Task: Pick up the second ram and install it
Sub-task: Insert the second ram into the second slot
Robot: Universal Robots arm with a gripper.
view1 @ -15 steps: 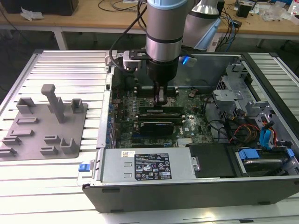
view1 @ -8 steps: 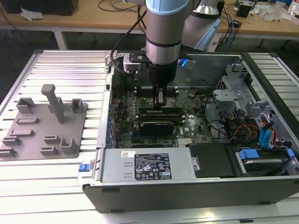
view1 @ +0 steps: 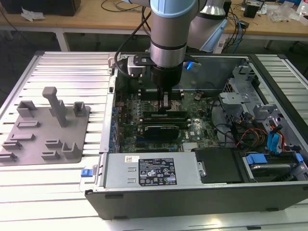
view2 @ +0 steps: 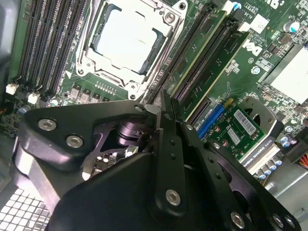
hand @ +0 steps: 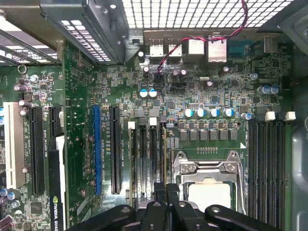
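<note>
Exterior view: ribbed metal tabletop (view1: pixel 57 62) with a grey fixture tray (view1: pixel 48 130) on the exterior view's left and an open PC case (view1: pixel 192 199) beside it. A wooden tabletop (view1: pixel 86 19) behind carries loose cables. Inside the case, the power supply (view1: pixel 154 171) sits along the near wall, with the motherboard (view1: pixel 197 130) and a black expansion card (view1: pixel 161 129) past it. The arm (view1: pixel 168 29) drops straight down into the case, tool (view1: pixel 165 107) low over the board just beyond the card.

Second wrist view: CPU socket (view2: pixel 127 38) with long black memory slots (view2: pixel 48 43) on either side. Tool (view2: pixel 161 103) fingers are pressed together, tips just beside the socket's corner, in line with the nearest slots.

First wrist view: case vent grille (hand: pixel 192 12), rear ports, blue slot (hand: pixel 97 149), CPU socket (hand: pixel 207 187). The second ram (hand: pixel 165 154) shows edge-on, upright, parallel to the slots and right beside the socket. Tool (hand: pixel 165 190) is clamped on its middle. Can't tell whether it's seated in a slot.
</note>
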